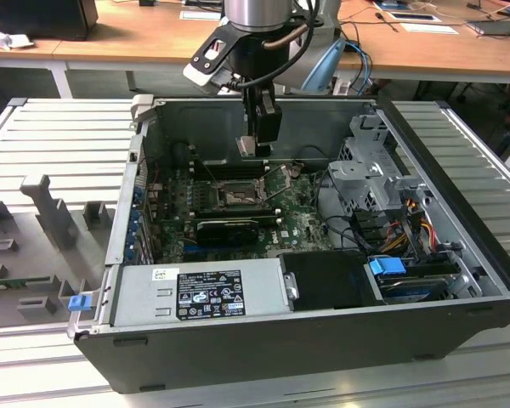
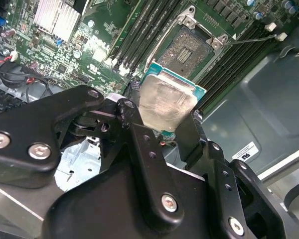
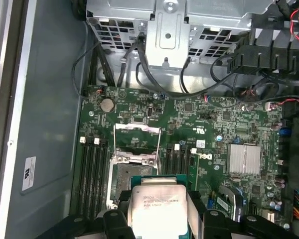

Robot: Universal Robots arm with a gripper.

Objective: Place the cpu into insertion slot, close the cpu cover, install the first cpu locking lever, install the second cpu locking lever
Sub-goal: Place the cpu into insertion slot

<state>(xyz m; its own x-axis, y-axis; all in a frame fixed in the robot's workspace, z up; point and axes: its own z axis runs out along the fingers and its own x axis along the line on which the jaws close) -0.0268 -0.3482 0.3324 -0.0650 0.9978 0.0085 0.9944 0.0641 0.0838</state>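
Observation:
My gripper (image 1: 257,143) hangs inside the open computer case (image 1: 136,357), shut on the cpu (image 1: 248,146). In both wrist views the cpu's (image 3: 158,206) dull silver top (image 2: 165,102) sits between the black fingers (image 2: 131,117), held by its edges. It is above the motherboard and apart from it. The insertion slot (image 1: 235,197) lies below and slightly ahead of the chip, its dark pin field (image 3: 127,179) uncovered (image 2: 188,49). The cpu cover (image 3: 137,135) is a metal frame swung open at the socket's right edge in the exterior view.
Black memory slots (image 3: 92,174) flank the socket. A black graphics card (image 1: 228,228) lies just in front of it, with a power supply (image 1: 195,293) along the case's near wall. A metal drive cage (image 1: 365,170) and cables fill the exterior view's right. A silver heatsink (image 3: 244,157) stands nearby.

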